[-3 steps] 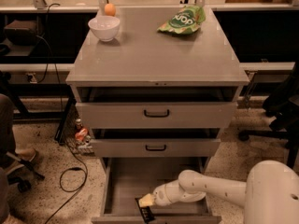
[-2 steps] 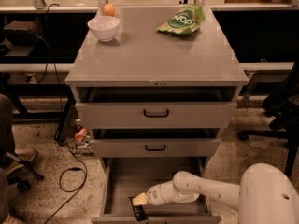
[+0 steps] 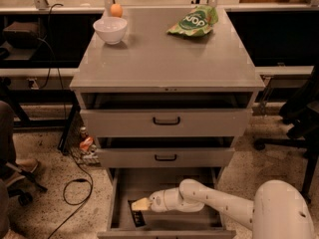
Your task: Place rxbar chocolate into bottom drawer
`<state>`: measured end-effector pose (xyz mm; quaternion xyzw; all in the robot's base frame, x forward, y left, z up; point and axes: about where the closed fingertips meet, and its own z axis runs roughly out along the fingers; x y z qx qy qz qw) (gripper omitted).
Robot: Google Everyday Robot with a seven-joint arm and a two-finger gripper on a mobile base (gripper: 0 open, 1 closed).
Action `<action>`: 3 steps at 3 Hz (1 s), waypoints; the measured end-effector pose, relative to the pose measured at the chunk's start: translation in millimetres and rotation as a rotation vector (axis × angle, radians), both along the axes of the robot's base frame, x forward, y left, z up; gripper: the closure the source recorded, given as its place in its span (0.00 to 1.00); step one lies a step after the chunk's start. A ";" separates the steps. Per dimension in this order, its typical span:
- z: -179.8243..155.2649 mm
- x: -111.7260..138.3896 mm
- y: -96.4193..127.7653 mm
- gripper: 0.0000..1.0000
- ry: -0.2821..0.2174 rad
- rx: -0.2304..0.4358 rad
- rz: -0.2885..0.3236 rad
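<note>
The bottom drawer (image 3: 124, 185) of the grey cabinet is pulled open, and its grey floor shows. My gripper (image 3: 141, 204) reaches into it from the right, low over the left part of the floor. It is opening at the upper end of the rxbar chocolate (image 3: 137, 216), a black-wrapped bar with pale lettering. The bar is just below the tip, close to the drawer floor and near the drawer's left wall. My white arm (image 3: 214, 203) crosses the drawer's right half.
The two upper drawers (image 3: 166, 121) (image 3: 166, 157) with black handles are slightly open. On the cabinet top stand a white bowl (image 3: 110, 29), an orange ball (image 3: 116, 10) and a green snack bag (image 3: 194, 21). A cable (image 3: 75, 193) and small bottles (image 3: 85, 144) lie on the floor at left.
My gripper has moved left and a little back inside the bottom drawer, carrying the black bar toward the drawer's left wall.
</note>
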<state>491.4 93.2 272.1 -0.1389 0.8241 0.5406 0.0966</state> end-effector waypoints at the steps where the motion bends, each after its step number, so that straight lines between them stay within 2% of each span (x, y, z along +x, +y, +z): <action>1: 11.7 9.7 9.3 0.35 -0.020 0.048 -0.004; 2: 15.7 13.4 14.3 0.11 -0.029 0.071 0.002; 3: 16.5 16.0 16.5 0.00 -0.028 0.081 0.005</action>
